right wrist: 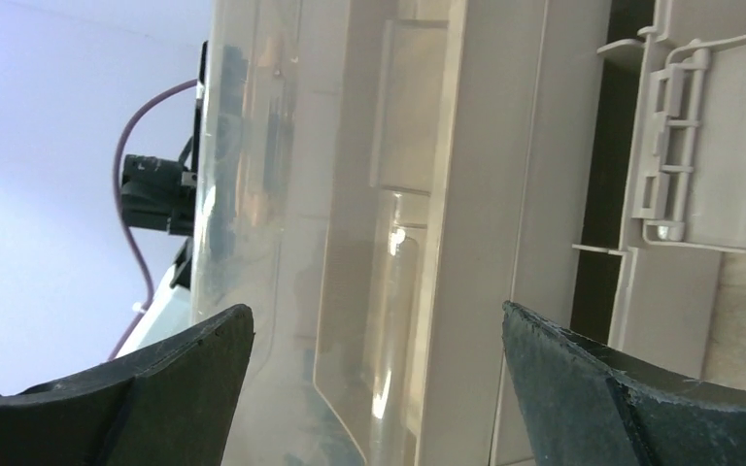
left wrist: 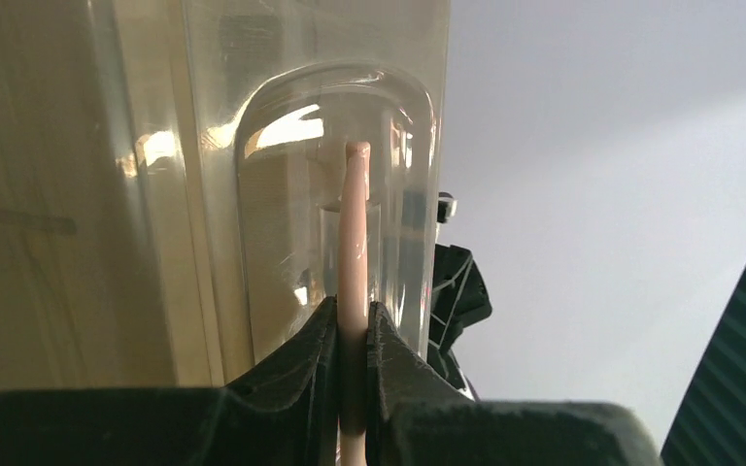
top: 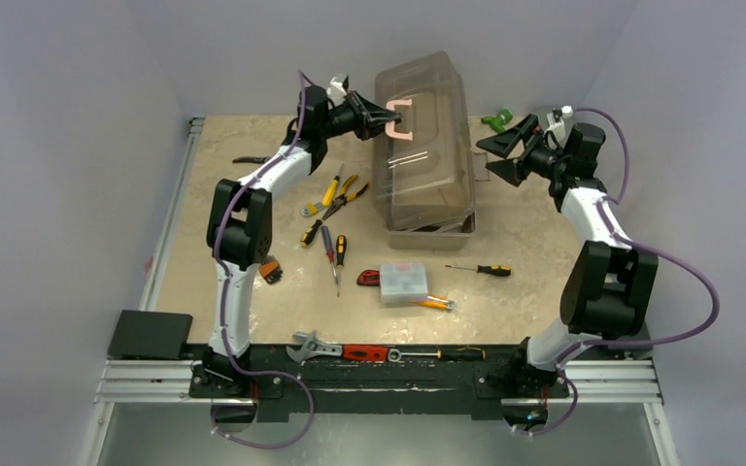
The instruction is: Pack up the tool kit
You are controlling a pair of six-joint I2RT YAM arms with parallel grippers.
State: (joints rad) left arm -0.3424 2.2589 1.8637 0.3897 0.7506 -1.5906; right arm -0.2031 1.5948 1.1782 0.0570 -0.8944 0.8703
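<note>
Since the left gripper (top: 387, 118) is pinched tight on the thin pinkish handle (left wrist: 354, 243), its pads pressing the strap from both sides with nothing else between them, the step in hand looks to be swinging up the smoky lid (top: 418, 97) of the toolbox (top: 427, 221) so the loose tools can go in. The toolbox stands between the two grippers. The left one reaches in over its left side, and the right gripper (top: 484, 160) hangs just beside its right side, spread as wide as it goes and holding nothing.

To do this well, I would move the left wrist along the hinge's arc rather than pull straight, because a strap this narrow could twist or slide out of a flat pinch. The right wrist view shows a dark gap between lid and base next to the latch (right wrist: 665, 146), so that latch seems undone (whether another one holds elsewhere I cannot tell). If the base starts to ride up with the lid, the empty right gripper is well placed to close on the base's rim and steady it.

The pliers (top: 348, 194) and screwdrivers (top: 328, 243) lie on the near-left side of the toolbox, and one more screwdriver (top: 481, 269) on its near side. They are close to the toolbox and none is packed yet.
</note>
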